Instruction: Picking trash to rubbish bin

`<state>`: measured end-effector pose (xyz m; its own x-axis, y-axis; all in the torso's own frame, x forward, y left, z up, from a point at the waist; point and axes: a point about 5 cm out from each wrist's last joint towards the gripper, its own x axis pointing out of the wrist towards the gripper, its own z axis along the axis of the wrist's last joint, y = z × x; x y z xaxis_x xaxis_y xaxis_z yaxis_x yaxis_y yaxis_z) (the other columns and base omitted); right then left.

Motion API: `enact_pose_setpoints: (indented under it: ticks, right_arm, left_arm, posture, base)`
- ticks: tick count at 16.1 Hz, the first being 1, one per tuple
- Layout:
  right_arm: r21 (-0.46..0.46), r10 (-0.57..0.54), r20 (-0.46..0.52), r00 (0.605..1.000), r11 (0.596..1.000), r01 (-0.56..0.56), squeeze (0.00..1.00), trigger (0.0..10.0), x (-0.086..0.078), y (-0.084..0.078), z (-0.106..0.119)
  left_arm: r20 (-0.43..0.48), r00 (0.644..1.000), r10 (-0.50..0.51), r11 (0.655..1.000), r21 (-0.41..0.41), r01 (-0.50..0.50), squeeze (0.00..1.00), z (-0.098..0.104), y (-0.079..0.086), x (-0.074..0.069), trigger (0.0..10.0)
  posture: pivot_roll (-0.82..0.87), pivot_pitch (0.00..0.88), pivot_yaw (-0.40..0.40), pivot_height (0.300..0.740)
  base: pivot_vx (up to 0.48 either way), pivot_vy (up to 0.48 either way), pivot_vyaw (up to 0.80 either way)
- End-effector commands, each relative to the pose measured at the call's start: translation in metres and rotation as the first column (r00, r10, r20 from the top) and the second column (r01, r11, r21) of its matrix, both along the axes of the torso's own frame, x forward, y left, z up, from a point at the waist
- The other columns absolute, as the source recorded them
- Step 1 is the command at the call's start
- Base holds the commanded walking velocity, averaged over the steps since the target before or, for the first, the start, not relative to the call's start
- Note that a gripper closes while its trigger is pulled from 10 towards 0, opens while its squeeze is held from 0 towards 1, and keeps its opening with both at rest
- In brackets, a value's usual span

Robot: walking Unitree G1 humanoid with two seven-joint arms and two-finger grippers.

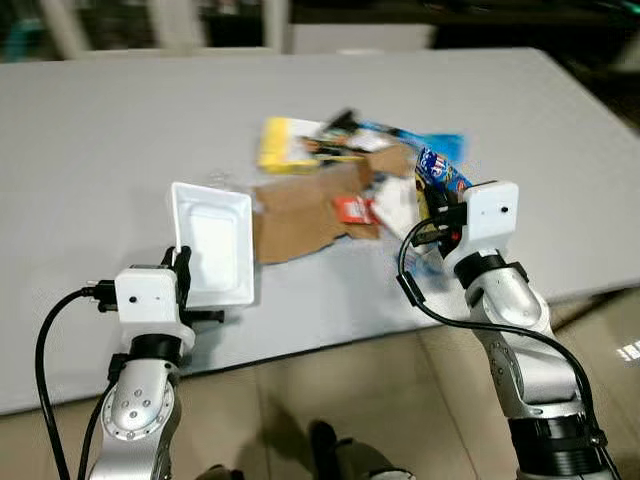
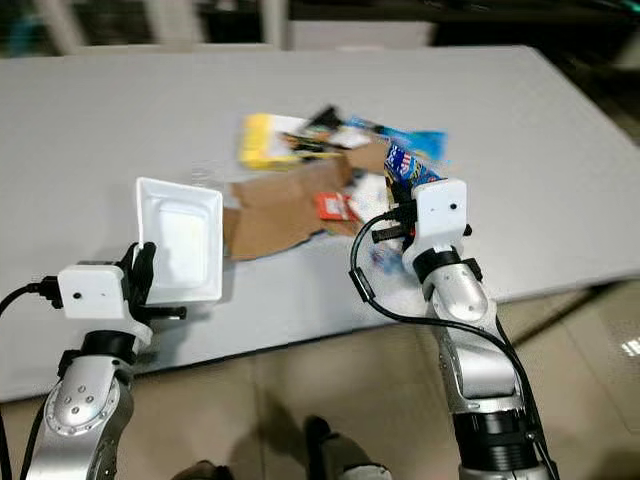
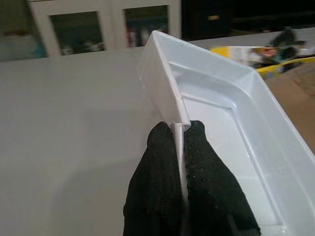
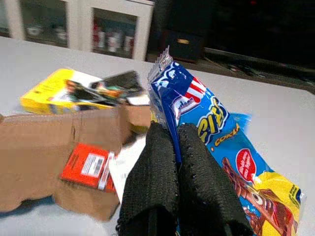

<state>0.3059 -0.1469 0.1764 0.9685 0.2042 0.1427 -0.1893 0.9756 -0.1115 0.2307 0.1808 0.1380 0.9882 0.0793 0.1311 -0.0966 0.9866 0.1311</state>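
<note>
Nearest the robot, the left end effector point(image 3: 178, 129) is closed tight on the rim of a white plastic tray point(image 1: 213, 243), its two black fingers point(image 3: 155, 167) pinching one side wall so that the tray stands tilted up off the grey surface point(image 1: 100, 140), near its front edge. On the other side, the right end effector point(image 4: 172, 132) is clamped just as tightly on the upper edge of a blue snack bag point(image 4: 216, 132), whose printed side carries red, white and yellow graphics; the bag hangs lifted above the surface at the right end of the litter. Just beyond the two end effectors, between them, lies a flattened piece of brown cardboard point(image 1: 300, 215), and a small red packet point(image 1: 352, 209) rests at the cardboard's right edge beside some white paper. Farther back a yellow box point(image 1: 285, 143) lies flat, with a dark wrapper point(image 1: 340, 125) and another blue wrapper point(image 1: 425, 140) just beside it. At the far side of the room, white cabinets with glass doors point(image 4: 115, 34) stand behind the surface.
</note>
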Motion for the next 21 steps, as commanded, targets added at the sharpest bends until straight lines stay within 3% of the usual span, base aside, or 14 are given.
enact_pose_setpoints:
  ticks: [1,9,21]
  right_arm:
    - [-0.003,-0.006,-0.002,1.000,1.000,0.006,0.00,10.0,-0.0017,-0.0032,0.0017]
    - [-0.005,0.002,-0.005,1.000,1.000,-0.003,0.00,10.0,-0.0013,0.0005,0.0026]
    - [-0.004,0.011,-0.005,1.000,1.000,-0.011,0.00,10.0,-0.0022,0.0041,0.0025]
  left_arm:
    - [-0.009,1.000,-0.003,1.000,-0.009,0.002,0.00,-0.0008,-0.0035,-0.0007,10.0]
    - [-0.021,1.000,0.005,0.997,-0.071,-0.007,0.00,-0.0035,-0.0046,-0.0003,10.0]
    - [-0.034,0.999,-0.009,0.997,-0.083,0.006,0.00,-0.0042,-0.0071,0.0005,10.0]
  posture:
    - [-0.05,0.134,-0.041,0.740]
    - [-0.05,0.134,-0.041,0.740]
    - [-0.05,0.140,-0.043,0.740]
  base:
    - [0.000,0.000,-0.80]
    - [0.000,0.000,-0.80]
    - [0.000,0.000,-0.80]
